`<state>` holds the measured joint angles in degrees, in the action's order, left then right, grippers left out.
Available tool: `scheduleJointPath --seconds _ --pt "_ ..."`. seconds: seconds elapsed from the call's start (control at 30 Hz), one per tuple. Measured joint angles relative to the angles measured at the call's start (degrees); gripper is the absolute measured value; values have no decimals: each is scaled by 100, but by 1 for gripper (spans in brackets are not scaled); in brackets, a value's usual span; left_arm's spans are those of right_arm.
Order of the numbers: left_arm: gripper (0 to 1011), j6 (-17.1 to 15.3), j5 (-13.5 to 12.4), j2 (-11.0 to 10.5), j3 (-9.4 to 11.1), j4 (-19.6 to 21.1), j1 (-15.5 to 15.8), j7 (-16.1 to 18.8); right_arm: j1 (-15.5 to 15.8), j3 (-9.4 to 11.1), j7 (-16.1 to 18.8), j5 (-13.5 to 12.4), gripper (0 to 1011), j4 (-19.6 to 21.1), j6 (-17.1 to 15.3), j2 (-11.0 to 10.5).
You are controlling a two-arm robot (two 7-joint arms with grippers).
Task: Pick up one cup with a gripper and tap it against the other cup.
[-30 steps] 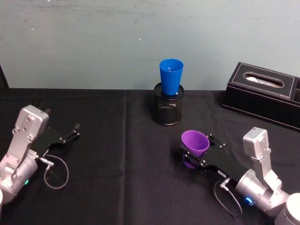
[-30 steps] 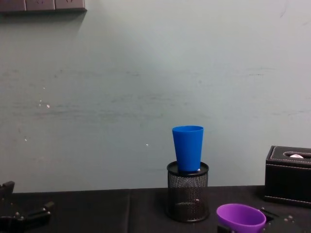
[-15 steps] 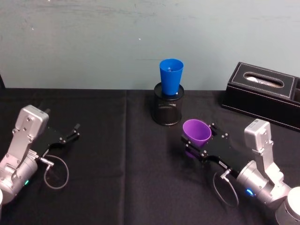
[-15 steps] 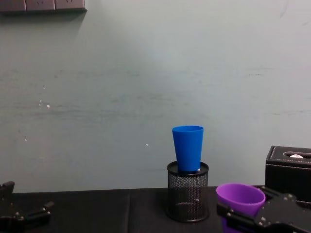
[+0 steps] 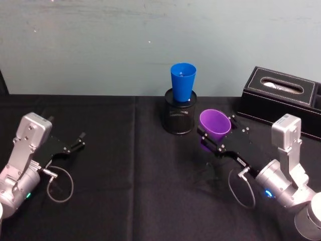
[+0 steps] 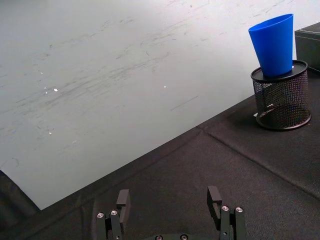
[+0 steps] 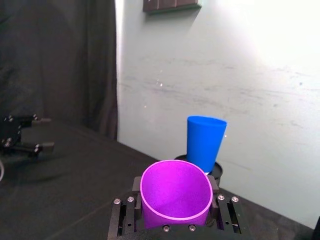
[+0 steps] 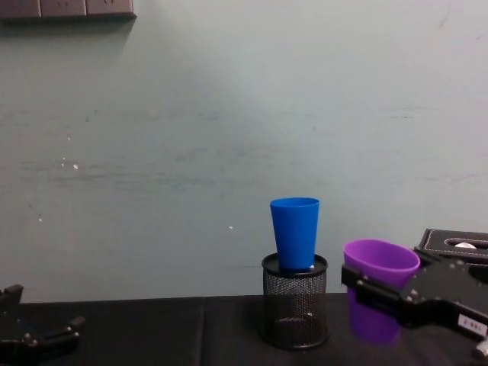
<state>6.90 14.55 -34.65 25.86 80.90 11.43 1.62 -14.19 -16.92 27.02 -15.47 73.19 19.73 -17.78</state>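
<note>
**tumbler_fan:** Since I can't work it out myself, where's the purple cup (image 5: 215, 124) compared to the blue cup (image 5: 183, 80)?

**benchbot88:** It's in the right gripper (image 5: 216, 131). The two black fingers are clamped on its sides, mouth up and tipped a bit. From the chest cam it hangs just to the right of the mesh pen holder (image 8: 294, 313). There's a clear gap between it and the blue cup, so they're not touching. The purple rim sits lower than the blue rim.

**tumbler_fan:** And the blue one?

**benchbot88:** It's standing upright on top of that pen holder, near the back wall, in the middle of the black table cloth (image 5: 125, 175). A black tissue box (image 5: 281, 100) is off to the right, behind the arm.

**tumbler_fan:** Left side?

**benchbot88:** The left gripper (image 5: 77, 140) is parked low over the cloth on the far left. Its fingers are spread apart with nothing between them, well away from both cups.
</note>
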Motion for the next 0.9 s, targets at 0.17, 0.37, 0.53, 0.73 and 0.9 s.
scheduleJointPath --seconds 0.17,0.37,0.53,0.73,0.9 --pt "1011 0 0 0 0 0 0 0 -33 61 -63 -34 734 30 0 63" --pt "1011 0 0 0 0 0 0 0 -126 104 -87 -35 734 22 10 115" --pt "1011 0 0 0 0 0 0 0 -141 116 -77 -48 734 25 10 114" --pt "1011 0 0 0 0 0 0 0 -140 114 -76 -48 734 25 10 114" --pt "1011 0 0 0 0 0 0 0 -139 111 -74 -47 734 22 10 114"
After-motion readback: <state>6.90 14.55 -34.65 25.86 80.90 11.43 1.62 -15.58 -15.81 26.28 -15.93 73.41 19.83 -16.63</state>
